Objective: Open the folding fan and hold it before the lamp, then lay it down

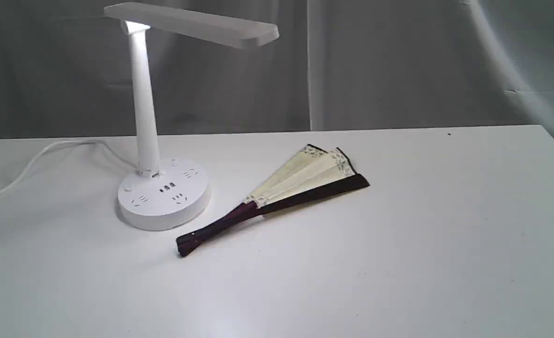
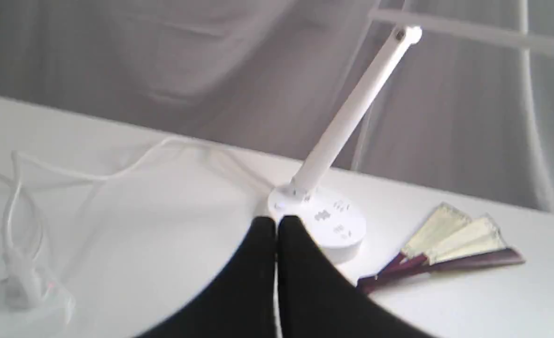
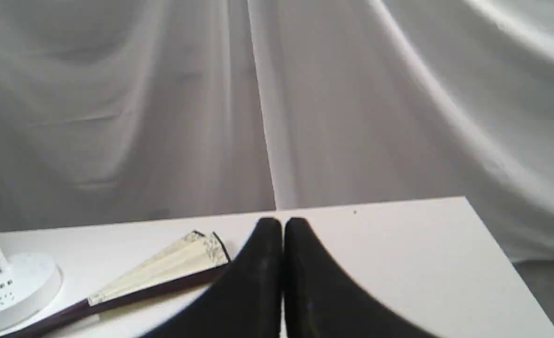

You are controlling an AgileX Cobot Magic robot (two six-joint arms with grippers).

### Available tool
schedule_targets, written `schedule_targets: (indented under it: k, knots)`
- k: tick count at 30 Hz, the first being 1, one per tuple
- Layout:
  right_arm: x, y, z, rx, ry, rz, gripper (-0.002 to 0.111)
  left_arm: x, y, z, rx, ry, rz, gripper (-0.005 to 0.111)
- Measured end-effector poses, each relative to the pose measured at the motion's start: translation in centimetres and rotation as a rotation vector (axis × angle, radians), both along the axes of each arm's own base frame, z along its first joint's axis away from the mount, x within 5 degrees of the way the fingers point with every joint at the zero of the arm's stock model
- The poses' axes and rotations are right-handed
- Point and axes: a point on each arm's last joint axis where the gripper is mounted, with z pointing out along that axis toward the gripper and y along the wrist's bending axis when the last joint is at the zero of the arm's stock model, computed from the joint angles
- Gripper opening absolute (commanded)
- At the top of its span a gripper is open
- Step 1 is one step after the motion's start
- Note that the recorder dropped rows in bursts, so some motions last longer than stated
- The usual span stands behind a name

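The folding fan [image 1: 286, 190] lies on the white table [image 1: 422, 244], only slightly spread, cream leaf up and maroon guards toward the front; it also shows as the fan [image 2: 446, 249] and the fan [image 3: 155, 277]. The white lamp [image 1: 148, 122] stands lit to its left, its round base [image 1: 164, 197] a short way from the fan's pivot end. Neither arm appears in the exterior view. My left gripper [image 2: 276, 225] is shut and empty, hanging above the table with the lamp base [image 2: 328, 220] behind it. Off to one side of the fan, my right gripper [image 3: 282, 225] is shut with nothing in it.
A white cord [image 1: 37, 162] runs from the lamp base leftward across the table, ending at a plug and power strip [image 2: 19, 286]. Grey cloth [image 1: 399, 61] hangs behind the table. The table's right edge [image 3: 507, 263] drops off near my right gripper.
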Motion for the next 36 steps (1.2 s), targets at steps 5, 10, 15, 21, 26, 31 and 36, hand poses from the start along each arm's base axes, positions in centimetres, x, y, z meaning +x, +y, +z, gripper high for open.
schedule_targets:
  k: [5, 10, 15, 21, 26, 31, 36]
  knots:
    - [2.1, 0.1, 1.3, -0.001, 0.140, 0.002, 0.000, 1.5, 0.0, 0.2, 0.014, 0.150, -0.001, 0.000]
    - [4.5, 0.2, 1.9, -0.006, 0.264, 0.004, 0.000, 3.7, -0.1, 0.0, 0.052, 0.271, -0.012, 0.000]
    - [6.8, 0.2, 1.3, -0.031, 0.366, -0.004, 0.000, 5.5, -0.1, -0.3, 0.067, 0.352, -0.019, 0.002]
    - [9.4, 0.0, -0.4, -0.088, 0.503, -0.016, 0.000, 8.3, -0.3, -0.9, 0.042, 0.402, -0.029, 0.020]
    - [11.5, 0.1, -2.1, -0.091, 0.622, -0.012, 0.000, 10.9, -0.7, -1.8, 0.074, 0.472, -0.079, 0.036]
    - [13.0, 0.3, -3.5, -0.054, 0.715, -0.002, 0.011, 13.7, -1.0, -1.5, 0.086, 0.556, -0.116, 0.039]
    - [14.6, 0.4, -2.7, -0.048, 0.725, -0.001, 0.033, 16.7, -1.5, -1.2, 0.088, 0.715, -0.183, 0.037]
